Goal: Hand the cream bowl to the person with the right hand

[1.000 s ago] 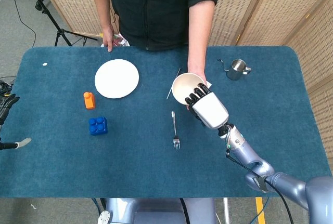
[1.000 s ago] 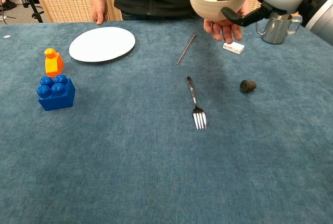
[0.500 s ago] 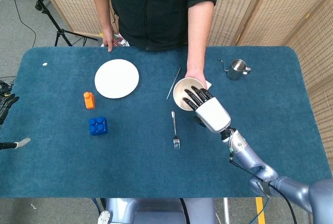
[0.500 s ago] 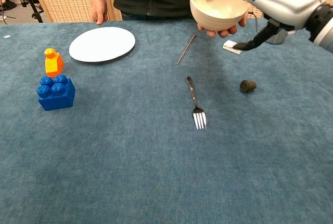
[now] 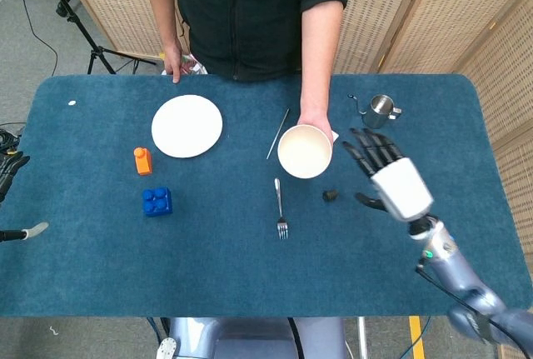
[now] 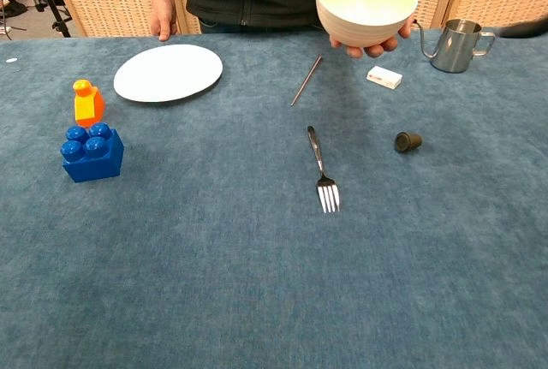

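The cream bowl (image 5: 305,151) (image 6: 366,0) rests upright in the person's palm (image 6: 368,44), above the table's far middle. My right hand (image 5: 385,172) is off to the right of the bowl, apart from it, fingers spread and holding nothing. It shows in the head view, and only a fingertip in the chest view. My left hand appears only at the left edge of the head view.
On the blue table (image 5: 250,276) lie a fork (image 5: 281,207) (image 6: 321,169), a thin stick (image 6: 306,80), a small dark cap (image 5: 330,196) (image 6: 408,140), a white eraser (image 6: 384,77), a metal pitcher (image 5: 380,111) (image 6: 453,44), a white plate (image 5: 187,126), an orange figure (image 5: 142,160) and a blue block (image 5: 156,201).
My right hand has let go of the bowl and drawn back to the right. The person now holds the bowl alone.
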Robot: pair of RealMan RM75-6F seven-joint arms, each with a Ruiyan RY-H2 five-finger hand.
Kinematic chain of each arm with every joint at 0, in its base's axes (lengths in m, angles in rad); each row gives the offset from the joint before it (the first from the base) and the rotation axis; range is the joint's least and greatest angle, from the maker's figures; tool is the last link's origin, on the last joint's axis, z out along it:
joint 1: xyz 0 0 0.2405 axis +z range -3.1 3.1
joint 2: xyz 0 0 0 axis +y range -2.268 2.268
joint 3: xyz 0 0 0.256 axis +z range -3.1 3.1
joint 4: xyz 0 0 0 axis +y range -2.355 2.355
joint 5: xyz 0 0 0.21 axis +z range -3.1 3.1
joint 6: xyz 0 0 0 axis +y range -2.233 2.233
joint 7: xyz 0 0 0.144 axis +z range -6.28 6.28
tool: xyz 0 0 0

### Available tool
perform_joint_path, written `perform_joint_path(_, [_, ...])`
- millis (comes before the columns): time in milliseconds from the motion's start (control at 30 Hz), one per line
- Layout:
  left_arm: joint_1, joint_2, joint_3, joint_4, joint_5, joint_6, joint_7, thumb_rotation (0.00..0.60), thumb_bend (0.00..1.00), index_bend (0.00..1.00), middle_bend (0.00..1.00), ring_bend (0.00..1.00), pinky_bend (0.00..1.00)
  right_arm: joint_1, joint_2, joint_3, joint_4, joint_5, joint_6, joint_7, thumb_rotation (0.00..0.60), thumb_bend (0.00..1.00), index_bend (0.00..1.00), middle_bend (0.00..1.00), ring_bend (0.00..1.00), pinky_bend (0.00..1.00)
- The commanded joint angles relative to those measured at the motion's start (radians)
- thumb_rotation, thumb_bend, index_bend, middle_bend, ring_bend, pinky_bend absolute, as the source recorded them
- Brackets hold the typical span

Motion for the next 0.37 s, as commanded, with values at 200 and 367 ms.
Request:
perform_joint_path(200, [0.021,-0.008,0.000,-0.006,0.004,0.042,0.041,0.600,0.00,0.00,0.00,0.00,0.00,-0.209,0.065,-0.110,0.020,0.045,0.092,0.137,0.600,0.00,0.00,0.00,0.00,0.13])
perform_joint_path(367, [0.028,-0.029,-0.005,-0.004,0.000,0.061,0.096,0.600,0.00,0.00,0.00,0.00,0.00,-0.268,0.083,-0.126,-0.012,0.058,0.111,0.164,0.600,0.00,0.00,0.00,0.00,0.13])
